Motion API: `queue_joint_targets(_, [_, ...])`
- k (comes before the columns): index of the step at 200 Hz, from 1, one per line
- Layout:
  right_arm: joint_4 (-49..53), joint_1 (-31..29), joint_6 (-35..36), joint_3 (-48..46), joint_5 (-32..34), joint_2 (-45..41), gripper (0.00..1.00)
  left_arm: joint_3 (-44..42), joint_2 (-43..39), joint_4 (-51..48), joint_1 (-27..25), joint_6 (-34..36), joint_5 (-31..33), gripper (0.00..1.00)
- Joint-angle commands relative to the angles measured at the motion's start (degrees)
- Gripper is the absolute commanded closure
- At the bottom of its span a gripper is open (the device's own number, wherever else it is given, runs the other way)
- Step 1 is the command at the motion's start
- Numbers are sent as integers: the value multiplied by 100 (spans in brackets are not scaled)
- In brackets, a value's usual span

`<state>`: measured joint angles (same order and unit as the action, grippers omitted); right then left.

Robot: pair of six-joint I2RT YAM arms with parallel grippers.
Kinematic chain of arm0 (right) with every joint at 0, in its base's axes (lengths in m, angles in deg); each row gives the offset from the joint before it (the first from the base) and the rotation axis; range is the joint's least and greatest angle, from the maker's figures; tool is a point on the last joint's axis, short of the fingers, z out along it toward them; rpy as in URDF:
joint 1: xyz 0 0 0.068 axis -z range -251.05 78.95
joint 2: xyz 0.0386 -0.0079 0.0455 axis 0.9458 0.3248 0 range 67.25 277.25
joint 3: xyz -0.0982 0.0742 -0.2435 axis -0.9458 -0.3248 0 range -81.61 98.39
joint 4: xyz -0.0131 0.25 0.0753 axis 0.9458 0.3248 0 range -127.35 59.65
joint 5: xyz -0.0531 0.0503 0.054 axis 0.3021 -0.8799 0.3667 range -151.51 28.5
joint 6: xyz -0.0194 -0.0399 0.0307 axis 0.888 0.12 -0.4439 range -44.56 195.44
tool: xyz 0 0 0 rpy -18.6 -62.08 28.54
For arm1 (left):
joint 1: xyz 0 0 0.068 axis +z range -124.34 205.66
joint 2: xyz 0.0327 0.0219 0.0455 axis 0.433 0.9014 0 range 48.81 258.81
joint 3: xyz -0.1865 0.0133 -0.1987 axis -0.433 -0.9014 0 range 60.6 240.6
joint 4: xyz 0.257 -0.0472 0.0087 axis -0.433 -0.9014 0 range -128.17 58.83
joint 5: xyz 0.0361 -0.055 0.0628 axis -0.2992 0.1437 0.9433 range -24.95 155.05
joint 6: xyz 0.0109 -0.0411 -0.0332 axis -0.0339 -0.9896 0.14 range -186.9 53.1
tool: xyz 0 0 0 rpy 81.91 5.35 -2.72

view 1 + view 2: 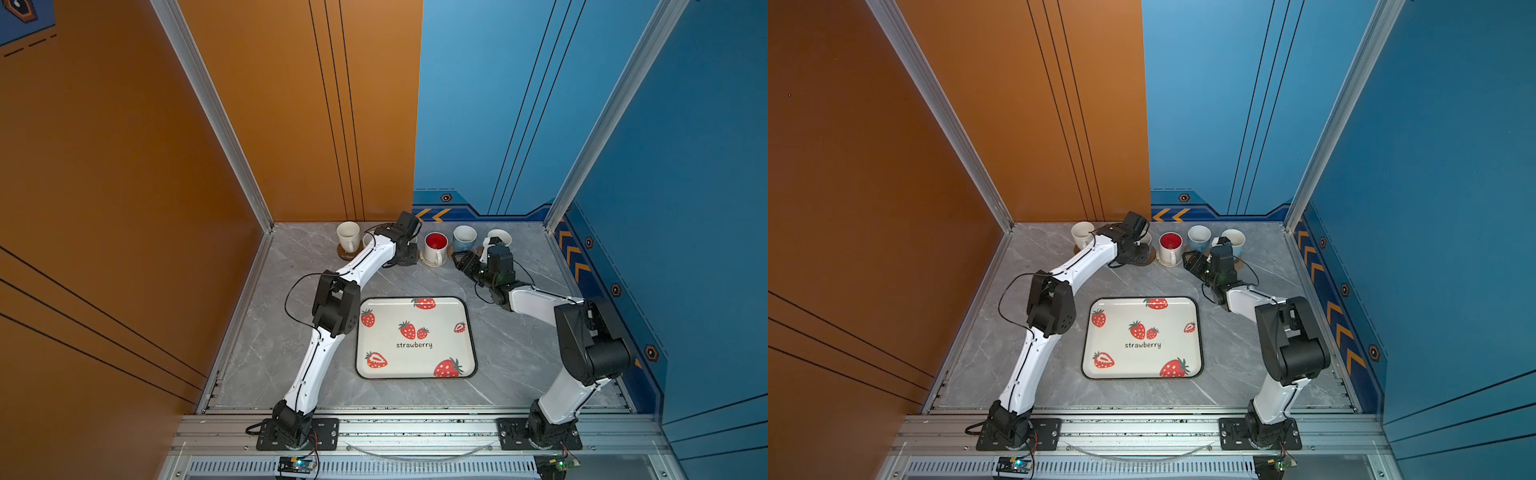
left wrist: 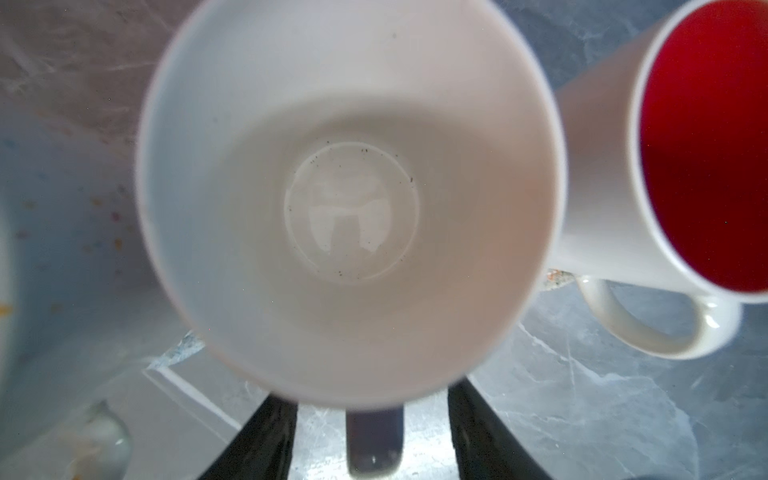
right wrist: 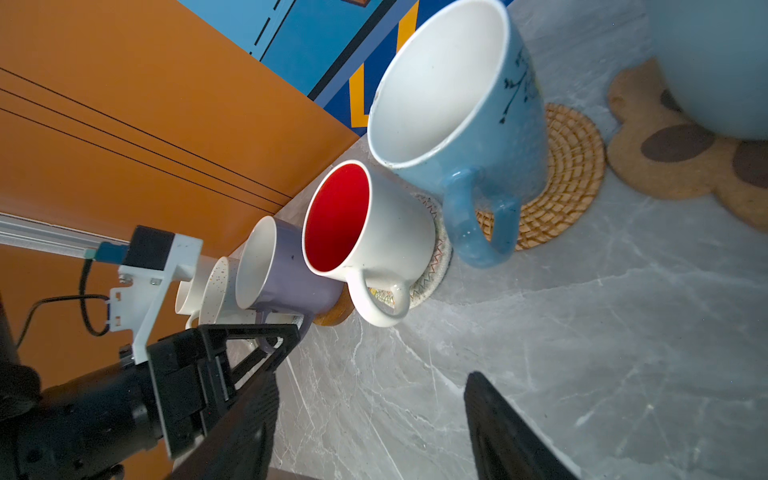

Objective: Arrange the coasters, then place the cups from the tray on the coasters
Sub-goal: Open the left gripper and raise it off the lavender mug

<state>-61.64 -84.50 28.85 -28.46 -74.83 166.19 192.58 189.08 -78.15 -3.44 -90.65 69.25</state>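
Left pincer (image 2: 368, 415) parted, straddling handle of lavender cup (image 3: 286, 274), gripping nothing; cup sat on brown coaster (image 3: 332, 311). Right pincer (image 3: 374, 386) wide apart, empty, near blue cup (image 3: 457, 104) on rattan coaster (image 3: 573, 166). Tray (image 1: 440, 328) mid-tabletop (image 1: 519, 353).

In both top views the light is bright and even, from above; shadows on the bench (image 1: 511, 353) are soft and pale, and the walls (image 1: 124, 166) lean outward near the edges. In the left wrist view the lavender cup (image 2: 353, 208) has a blurred rim, yet its bottom is sharp with white glare; my left fingers (image 2: 257, 440) are dark and unfocused. In the right wrist view the nearest light blue cup (image 3: 715, 62) and my right fingers (image 3: 511, 432) look soft.
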Motion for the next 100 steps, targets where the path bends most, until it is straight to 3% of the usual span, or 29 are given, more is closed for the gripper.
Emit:
queue_joint_targets(1, [-17,-17,-32,-62,9,-140,30,-144,-437,-4,-61,80,41,39])
queue_joint_targets(100, [523,-267,228,-82,345,-719,28,-732,-1409,4,-400,399,375,33])
